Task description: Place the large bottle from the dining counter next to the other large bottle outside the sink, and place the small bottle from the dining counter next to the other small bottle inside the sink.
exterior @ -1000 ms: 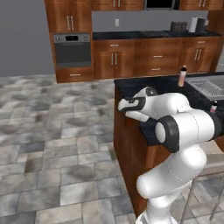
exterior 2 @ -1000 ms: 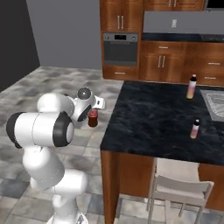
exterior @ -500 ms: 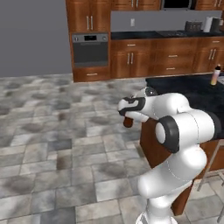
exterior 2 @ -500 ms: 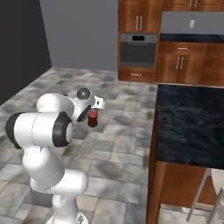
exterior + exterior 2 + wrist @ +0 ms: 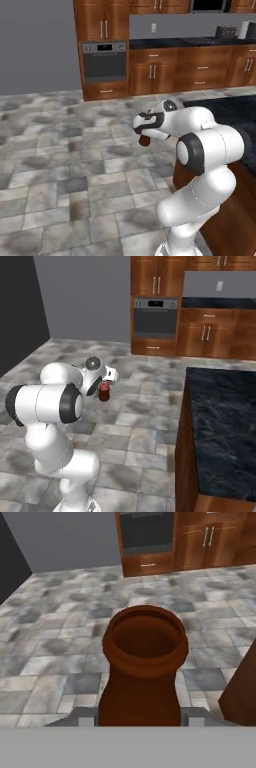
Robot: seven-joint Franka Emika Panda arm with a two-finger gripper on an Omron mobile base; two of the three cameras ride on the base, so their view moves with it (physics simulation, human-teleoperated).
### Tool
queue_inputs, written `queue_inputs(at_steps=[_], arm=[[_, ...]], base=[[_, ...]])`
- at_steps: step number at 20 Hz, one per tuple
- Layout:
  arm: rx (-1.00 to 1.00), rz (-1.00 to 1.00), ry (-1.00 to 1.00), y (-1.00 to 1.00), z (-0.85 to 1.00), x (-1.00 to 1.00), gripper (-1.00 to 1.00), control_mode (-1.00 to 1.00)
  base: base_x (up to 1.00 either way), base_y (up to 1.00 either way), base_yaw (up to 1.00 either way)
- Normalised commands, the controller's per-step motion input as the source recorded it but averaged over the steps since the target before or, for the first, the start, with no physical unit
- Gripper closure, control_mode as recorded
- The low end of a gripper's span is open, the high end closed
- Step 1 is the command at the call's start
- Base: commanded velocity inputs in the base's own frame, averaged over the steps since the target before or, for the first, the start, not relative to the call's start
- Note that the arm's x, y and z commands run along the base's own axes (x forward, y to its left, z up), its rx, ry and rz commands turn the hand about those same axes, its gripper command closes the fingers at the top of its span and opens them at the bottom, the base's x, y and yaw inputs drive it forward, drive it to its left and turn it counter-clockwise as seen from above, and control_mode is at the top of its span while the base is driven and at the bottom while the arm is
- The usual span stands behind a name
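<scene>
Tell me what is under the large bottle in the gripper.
Under the large bottle, held up by the gripper, lies grey stone-tile floor, with clear air between them. In the hand view the bottle's body covers the tiles straight below it.

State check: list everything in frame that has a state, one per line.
Brown bottle: upright, open mouth, held off the floor.
Gripper: jaws shut on the bottle, carried over the floor.
Oven: door shut.
Cabinets: doors and drawers shut.
</scene>
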Motion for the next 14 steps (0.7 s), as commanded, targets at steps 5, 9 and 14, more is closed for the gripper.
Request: queue_inputs(at_steps=[5,9,14], arm=[[0.0,0.0,0.0,0.0,0.0,0.0,1.0,1.0],[0.0,0.0,0.0,0.0,0.0,0.0,1.0,1.0],[0.0,0.0,0.0,0.0,0.0,0.0,1.0,1.0]], base=[[0.99,0.29,-0.27],[0.95,0.35,-0.37],[0.79,0.5,-0.41]])
